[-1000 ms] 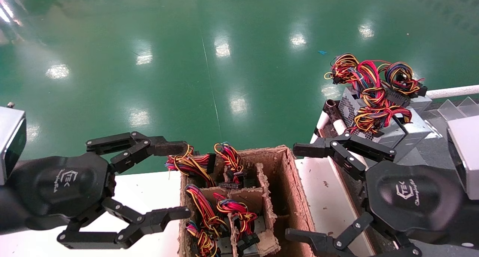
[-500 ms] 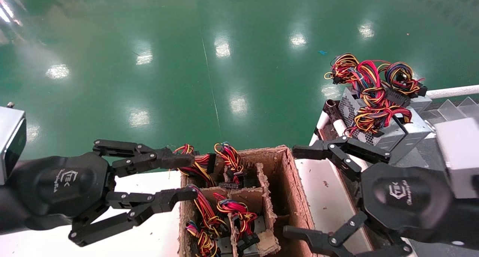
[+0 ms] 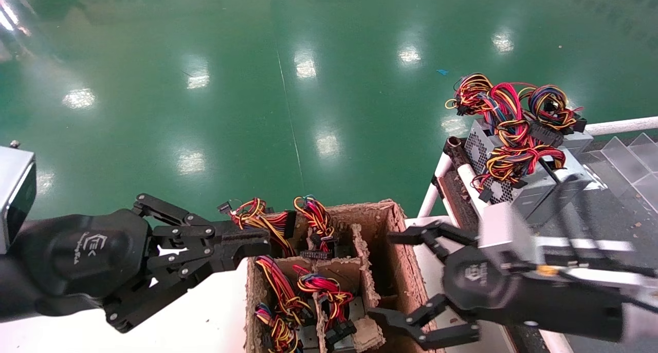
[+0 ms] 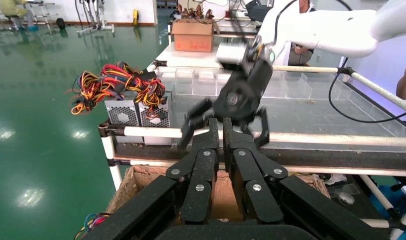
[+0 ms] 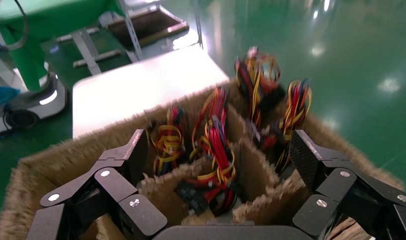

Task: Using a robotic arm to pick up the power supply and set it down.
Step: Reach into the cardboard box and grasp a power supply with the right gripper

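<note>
Power supply units (image 3: 329,296) sit in the divided carton (image 3: 406,271) at the white surface's (image 3: 205,317) front edge, wire bundles up. The right gripper (image 3: 398,286), fingers wide and empty, hovers over the carton's right side; the left gripper (image 3: 257,242), fingers closed on nothing, waits beside it. Fingers could snag wires or crush the soft dividers.

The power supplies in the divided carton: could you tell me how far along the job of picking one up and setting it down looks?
Two power supplies already sit on the rack at right. In hand: nothing; the right gripper hangs open over the carton, and the left gripper is shut beside it. Left to do: the wired units in the carton await gripping, lifting and placing.
</note>
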{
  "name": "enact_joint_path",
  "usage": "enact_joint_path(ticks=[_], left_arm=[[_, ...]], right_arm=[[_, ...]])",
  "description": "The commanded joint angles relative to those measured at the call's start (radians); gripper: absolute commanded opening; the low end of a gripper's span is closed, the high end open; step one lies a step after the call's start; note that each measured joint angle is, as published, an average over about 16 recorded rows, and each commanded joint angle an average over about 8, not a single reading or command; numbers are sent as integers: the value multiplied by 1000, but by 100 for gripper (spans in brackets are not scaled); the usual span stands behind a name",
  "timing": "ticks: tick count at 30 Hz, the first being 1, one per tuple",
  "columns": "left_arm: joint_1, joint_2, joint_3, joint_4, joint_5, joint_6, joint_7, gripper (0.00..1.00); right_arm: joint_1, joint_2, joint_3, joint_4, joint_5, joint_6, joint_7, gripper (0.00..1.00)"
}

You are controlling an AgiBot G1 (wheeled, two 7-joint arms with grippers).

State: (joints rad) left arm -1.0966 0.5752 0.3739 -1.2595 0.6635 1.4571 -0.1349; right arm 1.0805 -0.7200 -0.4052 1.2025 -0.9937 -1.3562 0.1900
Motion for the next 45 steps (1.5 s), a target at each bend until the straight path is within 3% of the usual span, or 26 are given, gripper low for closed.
enact_joint_path(ticks=[1, 2, 4, 9, 10, 24, 45], left_arm=[[0, 0, 0, 0, 0, 0, 0, 0], [0, 0, 0, 0, 0, 0, 0, 5], [0, 0, 0, 0, 0, 0, 0, 29], [0, 0, 0, 0, 0, 0, 0, 91], [0, 0, 0, 0, 0, 0, 0, 99], [0, 0, 0, 0, 0, 0, 0, 100], [0, 0, 0, 0, 0, 0, 0, 100]], right_arm=[[8, -21, -22, -14, -38, 13, 7, 34], [13, -32, -30, -25, -50, 16, 7, 22], [22, -53, -45, -48, -72, 21, 4, 2], [42, -105, -75, -96, -114, 28, -8, 0], [45, -115, -81, -105, -121, 30, -10, 0], [76, -215, -132, -174, -204, 67, -49, 0], [98, -260, -147, -221, -237, 91, -73, 0]])
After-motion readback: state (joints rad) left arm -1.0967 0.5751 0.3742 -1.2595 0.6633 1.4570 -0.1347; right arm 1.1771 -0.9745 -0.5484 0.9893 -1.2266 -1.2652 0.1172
